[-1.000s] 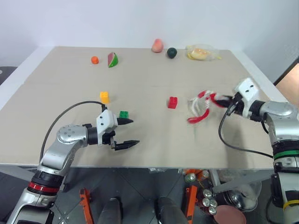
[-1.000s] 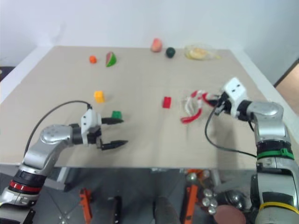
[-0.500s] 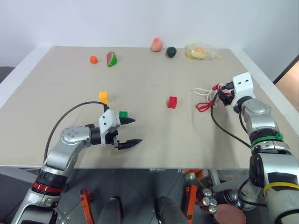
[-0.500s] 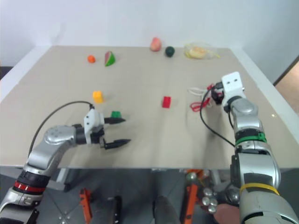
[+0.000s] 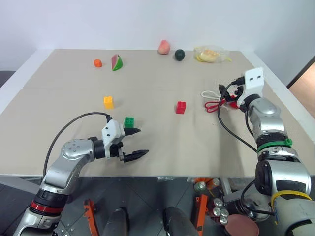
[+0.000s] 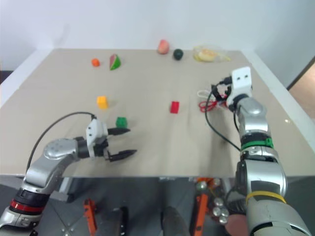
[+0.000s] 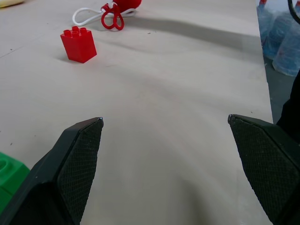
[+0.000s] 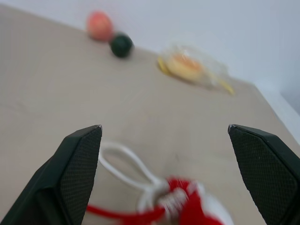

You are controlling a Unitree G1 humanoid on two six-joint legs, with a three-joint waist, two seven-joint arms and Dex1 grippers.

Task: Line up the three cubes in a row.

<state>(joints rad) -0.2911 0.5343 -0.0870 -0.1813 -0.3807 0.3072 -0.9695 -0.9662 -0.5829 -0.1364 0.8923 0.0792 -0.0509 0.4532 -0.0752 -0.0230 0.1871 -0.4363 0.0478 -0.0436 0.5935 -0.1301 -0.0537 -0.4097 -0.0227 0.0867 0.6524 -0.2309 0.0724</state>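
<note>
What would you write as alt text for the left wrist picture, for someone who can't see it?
Two black textured fingers of the open left gripper frame a beige tabletop. Beyond them stands a small red plastic studded cube; farther off lies a red-and-white toy with a looped white cord, and a green studded cube sits beside one finger.

Yellow cube (image 5: 109,102), green cube (image 5: 129,121), red cube (image 5: 181,107), studs up, apart on table.

Three cubes on the surface (image 5: 162,142), none touching. One cube (image 5: 109,102) left of centre; a second (image 5: 129,121) lower right of it, just above the left gripper (image 5: 136,143); a third (image 5: 181,107) centre frame. Corded toy (image 5: 220,101) right of it, beside the right gripper (image 5: 235,94).
</note>
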